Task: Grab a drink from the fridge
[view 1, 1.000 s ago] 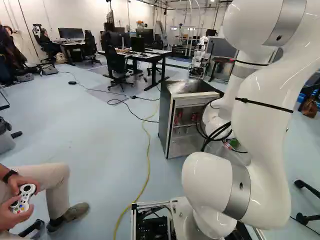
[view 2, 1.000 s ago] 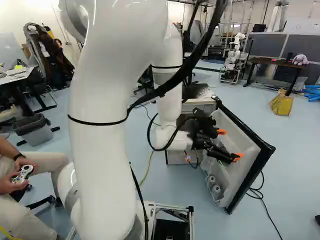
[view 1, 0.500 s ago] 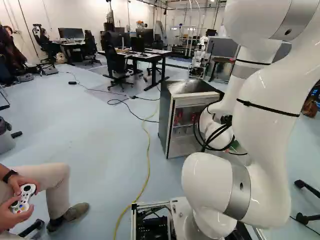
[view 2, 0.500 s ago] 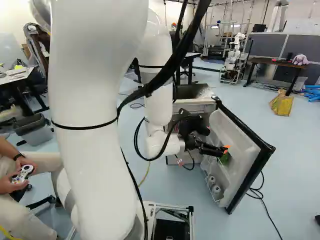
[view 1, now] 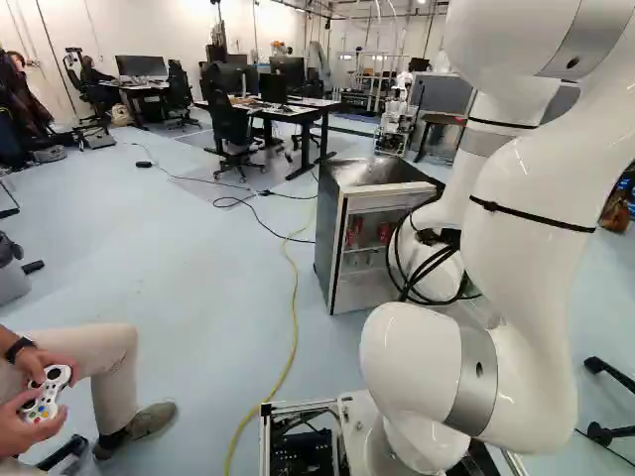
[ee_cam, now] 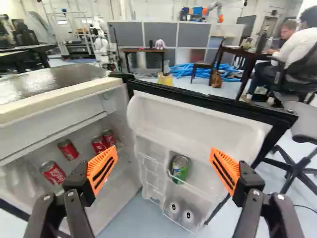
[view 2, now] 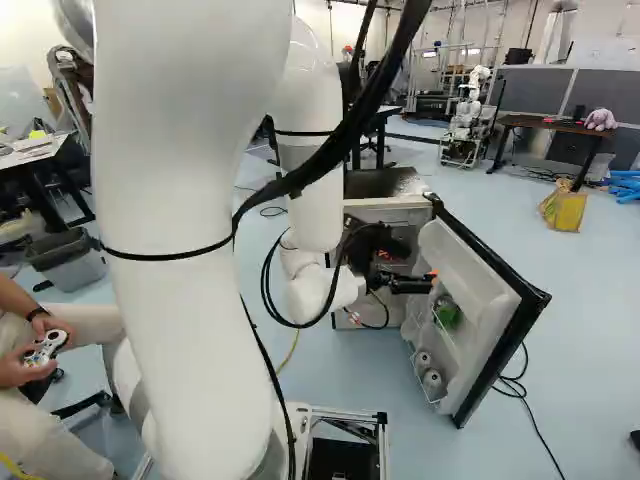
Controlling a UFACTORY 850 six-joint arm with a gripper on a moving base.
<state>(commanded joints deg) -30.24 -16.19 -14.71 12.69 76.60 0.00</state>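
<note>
In the right base view my gripper [view 2: 418, 283] reaches into the space between the fridge body and its open door [view 2: 490, 330]. The wrist view shows the gripper [ee_cam: 162, 171] open, with nothing gripped. Ahead, between the two orange-padded fingers, a green can [ee_cam: 180, 168] stands in a door shelf. Two cans [ee_cam: 188, 216] with pale tops are in the lower door rack. Several red cans stand inside the fridge, one [ee_cam: 53, 172] close to one finger and another [ee_cam: 68, 149] farther in. The fridge [view 1: 332, 238] stands beyond the arm in the left base view.
A person's hands hold a controller [view 1: 48, 392] beside the base. A yellow cable [view 1: 290, 337] runs along the floor to the fridge. Another robot [view 2: 468, 115] stands far back. A yellow bag [view 2: 565, 207] and an office chair [ee_cam: 292, 158] are past the door.
The gripper has drawn back from the door toward the fridge body, uncovering the green can in the right base view. Its forearm has swung with it. The base and fridge have not moved.
</note>
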